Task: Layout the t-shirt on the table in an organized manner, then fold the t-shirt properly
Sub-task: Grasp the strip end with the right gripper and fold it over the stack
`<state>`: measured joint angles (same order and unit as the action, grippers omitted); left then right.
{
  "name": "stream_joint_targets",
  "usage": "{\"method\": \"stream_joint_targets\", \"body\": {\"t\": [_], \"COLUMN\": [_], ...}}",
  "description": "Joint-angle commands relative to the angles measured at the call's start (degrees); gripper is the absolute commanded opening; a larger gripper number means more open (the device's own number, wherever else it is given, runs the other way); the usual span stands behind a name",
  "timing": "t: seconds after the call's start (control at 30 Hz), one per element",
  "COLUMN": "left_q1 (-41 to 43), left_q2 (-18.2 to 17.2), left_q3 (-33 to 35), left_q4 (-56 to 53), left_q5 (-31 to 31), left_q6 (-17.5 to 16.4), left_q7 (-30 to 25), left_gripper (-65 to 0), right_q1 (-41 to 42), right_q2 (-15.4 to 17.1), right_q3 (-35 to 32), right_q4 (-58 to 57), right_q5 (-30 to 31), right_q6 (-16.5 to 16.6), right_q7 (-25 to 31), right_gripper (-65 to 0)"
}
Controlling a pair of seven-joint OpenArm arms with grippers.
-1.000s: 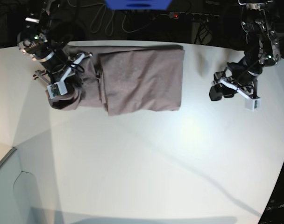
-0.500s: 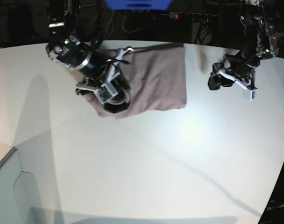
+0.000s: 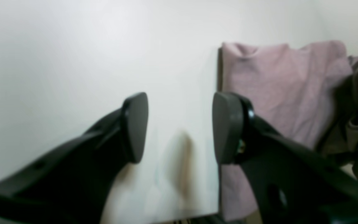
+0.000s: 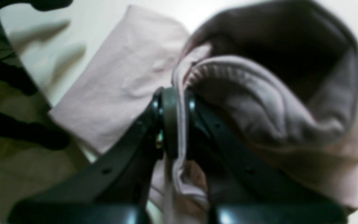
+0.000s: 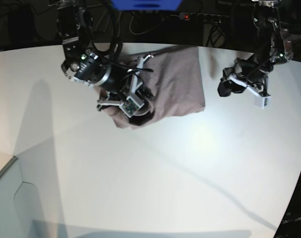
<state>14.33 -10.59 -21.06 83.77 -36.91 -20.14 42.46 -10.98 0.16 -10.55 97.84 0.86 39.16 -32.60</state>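
The mauve-grey t-shirt (image 5: 177,82) lies folded at the back of the white table (image 5: 150,173). My right gripper (image 5: 139,110) is shut on a bunched layer with the ribbed collar edge (image 4: 210,67) and holds it over the shirt's left part. In the right wrist view the jaws (image 4: 177,124) pinch the cloth, with the flat part of the shirt (image 4: 120,81) behind. My left gripper (image 5: 225,89) is open and empty, just right of the shirt. In the left wrist view its fingers (image 3: 180,127) hover over the bare table (image 3: 73,62) beside the shirt's edge (image 3: 275,84).
A blue object (image 5: 145,4) and cables sit behind the table's curved back edge. Bare white tabletop stretches across the front and right. A pale panel (image 5: 7,198) stands at the front left corner.
My right gripper has carried the shirt's left end rightward over the rest of the shirt. The whole shirt has slid a little right. The left gripper has barely shifted.
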Motion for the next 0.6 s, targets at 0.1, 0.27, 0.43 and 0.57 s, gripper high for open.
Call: {"method": "stream_joint_targets", "body": {"t": [0.1,0.27,0.43,0.57], "left_q1": [-2.42,-5.49,-8.74,-10.59], "left_q2": [-0.44,-0.18,-0.18,-0.18], "left_q3": [2.82,4.84,8.09,10.2], "left_q4": [-2.32,-5.92,-10.58,-12.87], "left_q5": [-0.76,-0.76,-0.76,-0.76], "left_q6": [-0.47,-0.47,-0.21,-0.3], "left_q7": [-0.57,-0.57,-0.57,-0.74], "left_gripper": [-34.7,-54.7,-65.0,-64.6], "right_q1": [0.65,0.74,1.18,1.97], "right_q2": [-0.3,-0.38,-0.56,-0.56], "right_q3": [-0.14,-0.14,-0.14,-0.14], "right_q4": [1.19,1.01,1.19,1.19], "right_q5": [1.11,1.11,1.11,1.11], "right_q6": [0.84,0.84,0.84,0.84], "right_q7": [1.08,1.08,1.08,1.08], "right_gripper": [-65.0,-65.0,-65.0,-65.0]}}
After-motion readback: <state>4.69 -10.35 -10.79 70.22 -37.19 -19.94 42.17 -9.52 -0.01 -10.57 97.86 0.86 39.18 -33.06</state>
